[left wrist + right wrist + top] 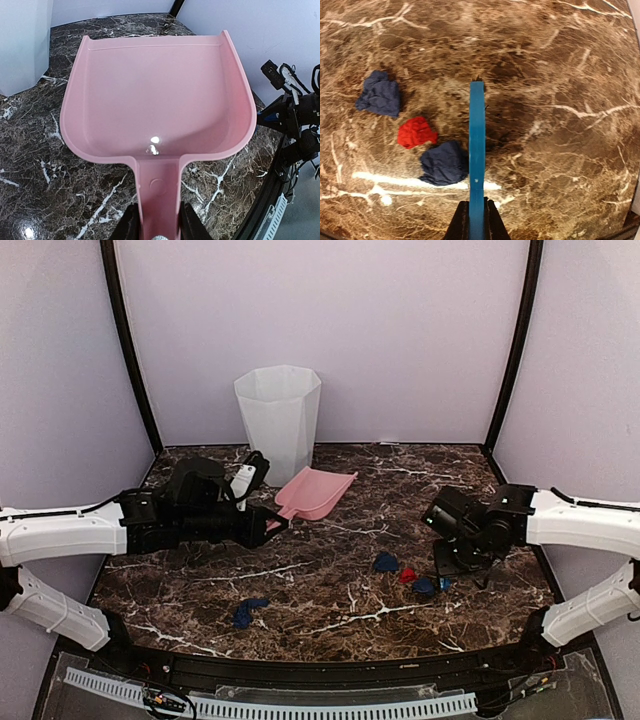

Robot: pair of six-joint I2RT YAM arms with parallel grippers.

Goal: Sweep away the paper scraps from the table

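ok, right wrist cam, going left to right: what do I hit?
Left to right: navy paper wad → red paper wad → second navy wad → blue brush, held edge-on in the right gripper.

The left arm [60,532] comes in from 9 o'clock and stretches level toward 3 o'clock with a straight wrist. The left gripper [270,524] is clamped narrowly on the handle of the pink dustpan [155,100]. The right arm [585,520] reaches in from 3 o'clock, wrist bent downward. The right gripper [476,225] is pinched tight on the thin blue brush [476,150].
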